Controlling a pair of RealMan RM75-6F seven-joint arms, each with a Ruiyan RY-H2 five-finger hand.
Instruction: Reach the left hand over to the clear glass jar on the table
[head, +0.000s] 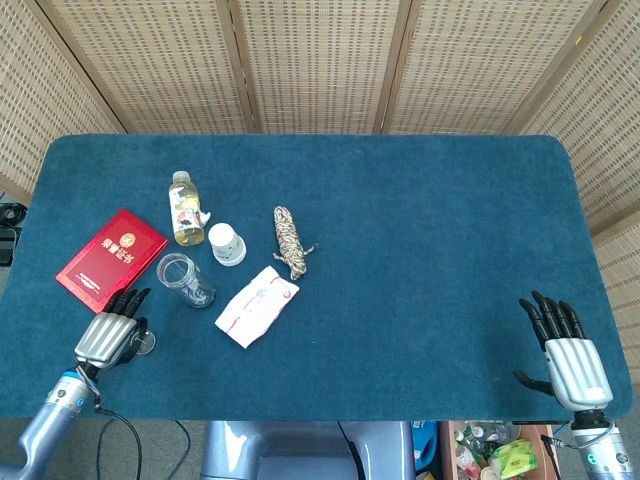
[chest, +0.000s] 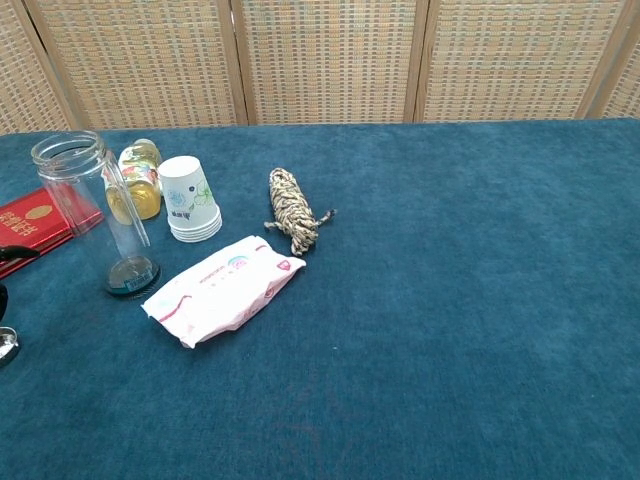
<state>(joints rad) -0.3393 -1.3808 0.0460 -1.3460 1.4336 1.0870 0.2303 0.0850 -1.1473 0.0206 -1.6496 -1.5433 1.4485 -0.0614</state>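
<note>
the left hand (head: 108, 337) lies low at the near left edge of the blue desk (head: 420, 240), back up, its dark fingers (head: 127, 300) spread and pointing away from the robot, holding nothing; the clear glass jar (head: 184, 280) stands upright and lidless just beyond and to the right of those fingers, apart from them, between the red booklet (head: 111, 258) and the pink-and-white packet (head: 257, 304); the right hand (head: 562, 350) hovers above the near right corner, back up, fingers spread and empty, well apart from everything.
</note>
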